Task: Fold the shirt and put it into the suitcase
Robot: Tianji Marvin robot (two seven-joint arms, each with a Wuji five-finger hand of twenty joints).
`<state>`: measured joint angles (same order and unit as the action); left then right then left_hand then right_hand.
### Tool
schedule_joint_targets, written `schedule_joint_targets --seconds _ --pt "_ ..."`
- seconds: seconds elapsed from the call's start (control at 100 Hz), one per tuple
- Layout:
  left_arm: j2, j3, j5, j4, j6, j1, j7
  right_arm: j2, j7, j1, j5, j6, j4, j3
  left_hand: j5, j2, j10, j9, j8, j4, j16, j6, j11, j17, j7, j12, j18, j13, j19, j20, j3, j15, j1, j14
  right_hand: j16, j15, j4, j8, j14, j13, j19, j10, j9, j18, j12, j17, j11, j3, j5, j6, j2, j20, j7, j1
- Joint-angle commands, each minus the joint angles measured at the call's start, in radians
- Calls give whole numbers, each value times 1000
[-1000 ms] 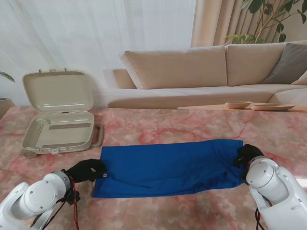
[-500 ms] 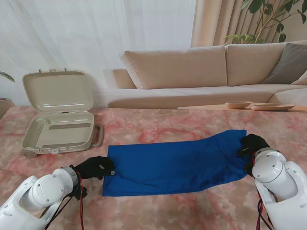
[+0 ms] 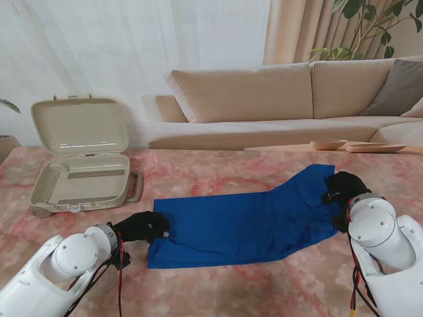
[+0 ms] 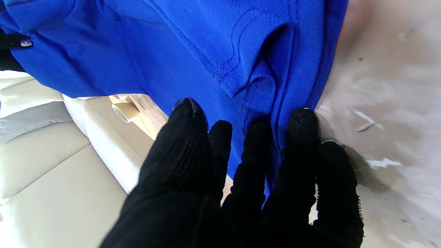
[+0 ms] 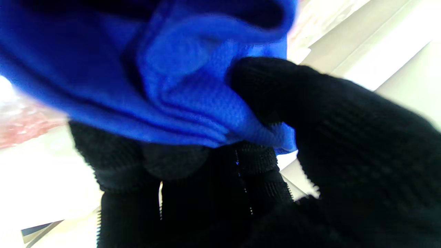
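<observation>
Fingers [image 4: 303, 127] of the left hand [image 3: 142, 227]: part open on the near-left end of the blue shirt [image 3: 244, 224], pressing it down against the table rather than pinching it. Sits farther rightward than a second ago, dragging that end of the cloth inward with it, low over the marble table [image 3: 231, 172]. Leaves the open suitcase [image 3: 39, 191] well apart, out past the back of those fingers and farther from me, lid up, tray showing nothing inside. Between the two sets of fingertips, lies as one long folded band, now raised at the right end instead of lying flat all across. Over at the right hand [image 3: 344, 188]: fingers [image 5: 275, 86] clamped on a bunched wad of cloth, thumb pressing into the layers. Has carried that end up and away from me over the last second, so that cloth just beside these fingers rises off the table while the middle of the band rests flat. Reads as the start of an end-to-end fold, probably right end travelling over toward the left fingers. Means folding only partly done, packing not yet begun. As for pose: left forearm low and reaching inward from the near corner, palm down; right wrist raised and cocked, forearm angled forward.
</observation>
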<state>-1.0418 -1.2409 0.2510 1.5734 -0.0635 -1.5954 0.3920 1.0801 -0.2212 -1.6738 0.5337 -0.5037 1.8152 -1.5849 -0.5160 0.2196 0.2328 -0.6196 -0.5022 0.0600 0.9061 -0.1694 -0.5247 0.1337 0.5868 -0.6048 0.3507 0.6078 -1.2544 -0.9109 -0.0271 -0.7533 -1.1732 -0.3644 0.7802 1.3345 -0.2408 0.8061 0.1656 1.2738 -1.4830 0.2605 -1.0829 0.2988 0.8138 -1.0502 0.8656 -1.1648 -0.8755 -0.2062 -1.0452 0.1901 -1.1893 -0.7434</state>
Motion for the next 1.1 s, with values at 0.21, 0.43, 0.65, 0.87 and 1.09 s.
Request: schedule_joint_targets --seconds 0.21,0.43,0.65,0.87,1.09 --pt "-14 55 -31 -68 12 18 9 2 -19 25 -36 -2 50 43 -12 -24 3 -4 10 -14 -14 5 11 2 -11 10 12 -14 127 9 34 89 -23 -5 7 16 -86 29 -19 34 7 107 -38 24 20 -9 50 -100 -36 26 -2 2 -67 -73" --pt "-20 84 -57 -94 20 38 -1 4 -19 56 -63 -22 62 86 -13 -24 2 -4 10 -14 -14 7 11 2 -12 11 13 -15 126 9 34 89 -23 -4 1 9 -91 35 -27 34 -385 97 -39 -195 17 -117 52 -92 -34 30 6 565 -65 -68" --pt "-23 98 -70 -110 27 45 -8 8 -12 91 -101 -42 75 138 -14 -24 3 -4 10 -14 -15 5 11 1 -12 11 13 -15 126 9 34 90 -24 -4 6 17 -92 40 -45 36 -311 87 -49 -99 14 -109 57 -84 -36 43 10 532 -68 -62" --pt "-23 85 -66 -101 23 26 -13 18 15 126 -148 -62 72 200 -15 -24 5 -3 11 -14 -15 4 12 0 -13 12 13 -16 127 10 34 90 -25 -8 14 26 -93 34 -45 35 -331 88 -56 -114 11 -111 60 -80 -42 44 5 522 -71 -64" --pt "-22 49 -42 -57 20 -15 -27 33 56 148 -195 -75 79 253 -16 -24 5 -3 11 -14 -16 4 13 -1 -14 13 15 -17 126 9 34 91 -25 -7 14 27 -89 31 -32 35 -326 96 -56 -102 10 -108 59 -85 -44 39 -3 531 -71 -69"
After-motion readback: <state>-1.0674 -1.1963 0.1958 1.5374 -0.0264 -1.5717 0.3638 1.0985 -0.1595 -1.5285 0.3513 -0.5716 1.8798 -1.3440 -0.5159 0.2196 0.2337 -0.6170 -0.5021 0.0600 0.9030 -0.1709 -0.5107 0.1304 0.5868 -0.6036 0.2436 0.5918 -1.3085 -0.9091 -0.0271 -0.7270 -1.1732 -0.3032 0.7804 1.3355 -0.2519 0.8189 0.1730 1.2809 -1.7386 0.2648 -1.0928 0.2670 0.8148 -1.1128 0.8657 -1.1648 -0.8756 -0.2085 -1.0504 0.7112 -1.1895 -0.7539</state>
